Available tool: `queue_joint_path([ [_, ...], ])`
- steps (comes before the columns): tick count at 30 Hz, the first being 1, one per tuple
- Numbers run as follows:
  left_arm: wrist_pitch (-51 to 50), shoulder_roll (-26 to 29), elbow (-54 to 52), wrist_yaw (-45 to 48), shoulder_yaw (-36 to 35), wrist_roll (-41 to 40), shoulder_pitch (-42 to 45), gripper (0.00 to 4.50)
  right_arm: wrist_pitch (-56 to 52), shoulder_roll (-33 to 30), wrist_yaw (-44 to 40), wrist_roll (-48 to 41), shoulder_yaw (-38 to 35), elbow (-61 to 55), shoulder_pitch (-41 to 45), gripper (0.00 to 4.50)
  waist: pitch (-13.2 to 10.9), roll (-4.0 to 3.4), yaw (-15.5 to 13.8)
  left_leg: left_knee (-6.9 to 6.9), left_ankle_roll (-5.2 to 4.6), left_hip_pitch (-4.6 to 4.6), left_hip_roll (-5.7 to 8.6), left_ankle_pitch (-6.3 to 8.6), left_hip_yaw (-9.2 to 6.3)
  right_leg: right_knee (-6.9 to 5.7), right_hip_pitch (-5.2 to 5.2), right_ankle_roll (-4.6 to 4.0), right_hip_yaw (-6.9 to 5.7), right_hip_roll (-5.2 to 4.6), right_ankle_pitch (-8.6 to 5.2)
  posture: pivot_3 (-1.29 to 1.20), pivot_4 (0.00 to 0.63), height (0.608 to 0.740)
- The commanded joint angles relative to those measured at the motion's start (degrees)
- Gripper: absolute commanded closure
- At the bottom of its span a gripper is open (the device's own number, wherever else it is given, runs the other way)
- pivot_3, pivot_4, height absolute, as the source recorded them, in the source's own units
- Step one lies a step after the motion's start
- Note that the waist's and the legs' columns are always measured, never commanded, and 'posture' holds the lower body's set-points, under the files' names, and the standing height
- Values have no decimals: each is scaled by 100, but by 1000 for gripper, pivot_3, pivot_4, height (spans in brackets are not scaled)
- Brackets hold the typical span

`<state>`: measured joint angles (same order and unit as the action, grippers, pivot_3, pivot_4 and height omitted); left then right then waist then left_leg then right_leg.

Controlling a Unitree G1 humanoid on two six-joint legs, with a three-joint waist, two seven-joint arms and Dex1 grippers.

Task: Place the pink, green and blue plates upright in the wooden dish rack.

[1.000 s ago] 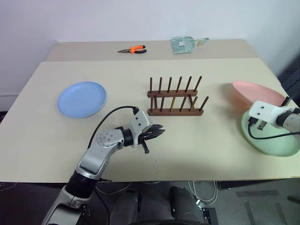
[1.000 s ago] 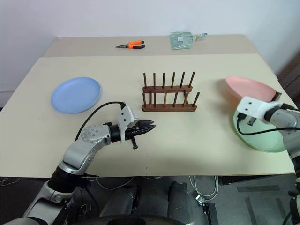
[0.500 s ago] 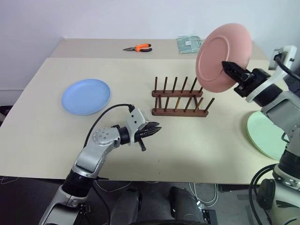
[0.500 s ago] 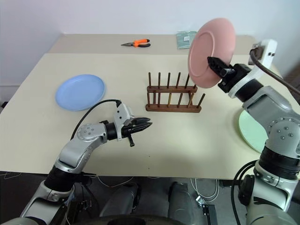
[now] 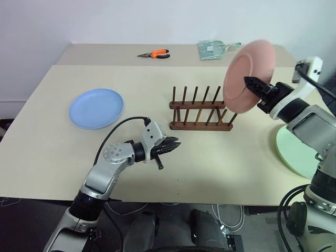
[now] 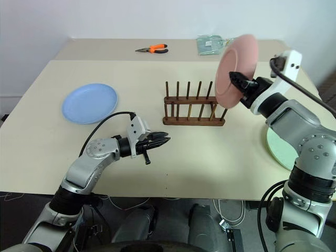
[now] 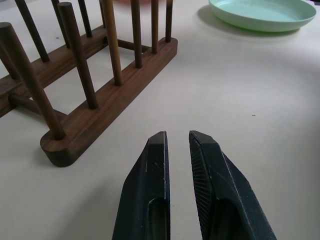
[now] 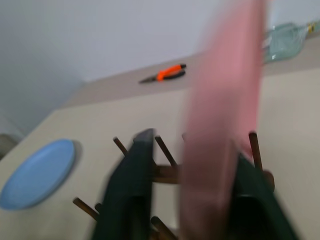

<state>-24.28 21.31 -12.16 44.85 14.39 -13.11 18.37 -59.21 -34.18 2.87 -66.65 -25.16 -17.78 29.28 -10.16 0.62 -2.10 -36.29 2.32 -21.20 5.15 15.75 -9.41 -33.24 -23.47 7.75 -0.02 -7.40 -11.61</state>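
The blue plate (image 5: 96,108) lay flat on the left part of the counter (image 5: 47,152), untouched. The left gripper (image 5: 173,145) hovered low in front of the wooden dish rack (image 5: 201,113), nearly closed and grasping nothing, in the same place as one second before.

The rack's long axis ran from left to right across the counter, and all its slots were empty.

The change was at the right. One second before, the pink plate (image 5: 248,75) was tilted in the right gripper, next to the green plate (image 5: 299,152). Now it stood on edge in the air at the right gripper (image 5: 252,83), lower than a half second before, with its bottom rim just above the rack's right end. Its face looked toward the left along the rack, and its top leaned a little to the right. It was therefore turned correctly for a slot. Whether the right gripper clamped it firmly or was loosening, I cannot tell.

I judge that the first plate was close to being seated. Two plates remained.
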Motion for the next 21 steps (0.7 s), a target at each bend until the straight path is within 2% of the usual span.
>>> queue_joint_path([
  [1, 53, 12, -232, 1, -24, -60, -29, 3859, 54, -132, 37, -24, -43, -286, 73, 1321, 0, 0, -1, 0, 0, 0, 0, 0, 0, 0, 0, 0, 0, 0, 0, 0, 150, 740],
  [2, 56, 12, -232, 4, -18, -58, -35, 3859, 76, -189, 10, 34, -23, -335, 90, 846, 0, 0, -1, 0, 0, 0, 0, 0, 0, 0, 1, 0, 0, 1, 0, 0, 150, 740],
  [6, 55, 1, -232, 2, 1, -55, -45, 3859, 449, -539, -357, 428, -194, -389, 78, 846, 0, -1, -7, -2, 0, 0, 0, 0, 0, 0, 1, 0, 0, 1, -1, 0, 150, 740],
  [10, 63, 10, -231, 27, 24, -51, -41, 3859, 880, -1335, -1100, 984, -1078, 508, -443, 846, 2, 6, -48, -5, 0, -9, 3, 0, -3, 9, 5, 3, -3, 1, -2, 0, 150, 740],
  [11, 83, 34, -221, 66, 47, -40, -40, 3859, 990, -1611, -1413, 1311, -1064, 605, -831, 577, 2, 10, -38, -7, -1, -10, 4, 0, -6, 12, 10, 6, -4, 1, -4, 0, 150, 740],
  [13, 108, 62, -206, 130, 86, -40, -33, 3859, 1216, -2188, -2136, 2064, -723, 478, -1856, 40, 4, 10, -15, -4, -3, -10, 8, 2, -3, 14, 11, 9, -3, -1, -6, 0, 150, 740],
  [14, 106, 60, -199, 152, 103, -52, -20, 3859, 1383, -2474, -2483, 2500, -448, 288, -2508, 40, 6, 7, -9, -2, -5, -6, 5, 3, -2, 12, 10, 11, -3, 1, -6, 0, 150, 740],
  [16, 104, 42, -178, 177, 120, -65, 10, 3859, 1610, -2697, -2815, 2966, -131, 56, -3246, 40, 10, 1, 27, 5, -5, 0, 3, 3, 2, 4, 7, 15, -3, 1, -9, 0, 150, 740],
  [21, 99, -6, -152, 235, 191, -64, 80, 3859, 1635, -2444, -2711, 3632, 457, -99, -3730, 40, 14, -20, 186, -8, -4, -8, -13, 3, 49, -1, 19, 1, 9, -2, -19, 0, 150, 740],
])
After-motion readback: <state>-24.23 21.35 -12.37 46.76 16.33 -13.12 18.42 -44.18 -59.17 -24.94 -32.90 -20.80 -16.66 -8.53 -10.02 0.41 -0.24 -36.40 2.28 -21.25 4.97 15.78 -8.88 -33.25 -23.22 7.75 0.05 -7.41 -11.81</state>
